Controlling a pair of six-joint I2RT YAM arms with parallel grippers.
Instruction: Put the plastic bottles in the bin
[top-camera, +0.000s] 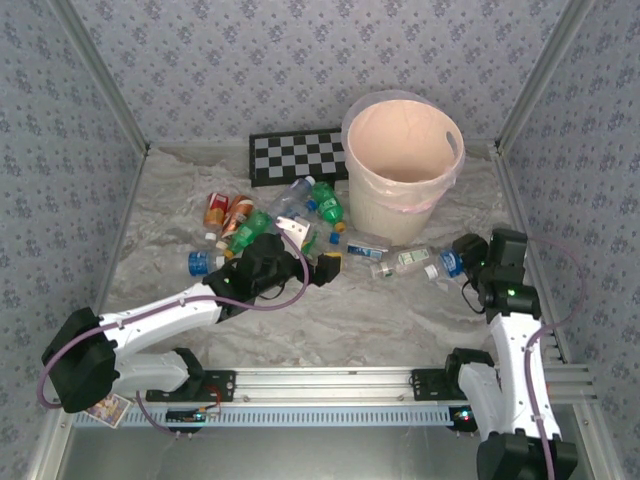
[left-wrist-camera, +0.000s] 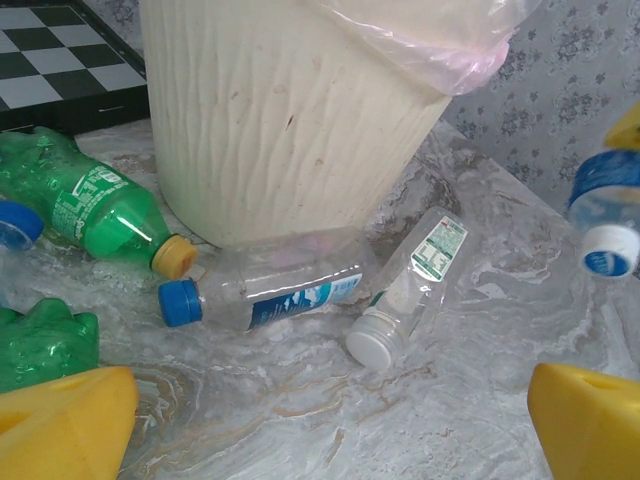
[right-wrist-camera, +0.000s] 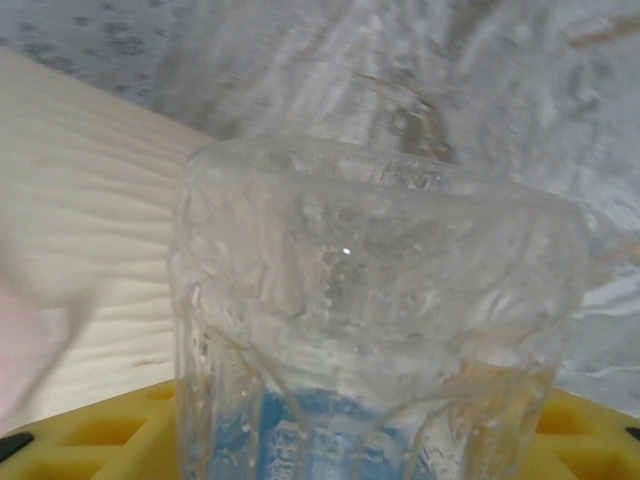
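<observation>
My left gripper (left-wrist-camera: 325, 425) is spread wide. Its yellow fingers (left-wrist-camera: 60, 430) sit at the two lower corners of the wrist view with bare table (left-wrist-camera: 300, 400) between them, and they hold and touch nothing. Just ahead of it two bottles lie on their sides near the foot of the bin (left-wrist-camera: 290, 120): a blue-capped bottle (left-wrist-camera: 270, 297) and a white-capped bottle (left-wrist-camera: 405, 295). A green bottle (left-wrist-camera: 95, 205) with a yellow cap lies further left, in front of the checkerboard (left-wrist-camera: 60, 60).

My right gripper (top-camera: 462, 257) is raised above the right side of the table, to the right and front of the bin. In its wrist view a labelled bottle (right-wrist-camera: 370, 300), clear with a blue label, stands between the right fingers (right-wrist-camera: 90, 445) with its base toward the camera. Yellow shows on either side of it. The pads themselves are hidden behind the plastic, so I cannot tell whether they are clamped on it or only close around it.

The bin stands upright at the far side of the table, just right of the checkerboard. The other bottles (top-camera: 245, 225) lie scattered on the table to its front and left, around my left arm's wrist.
</observation>
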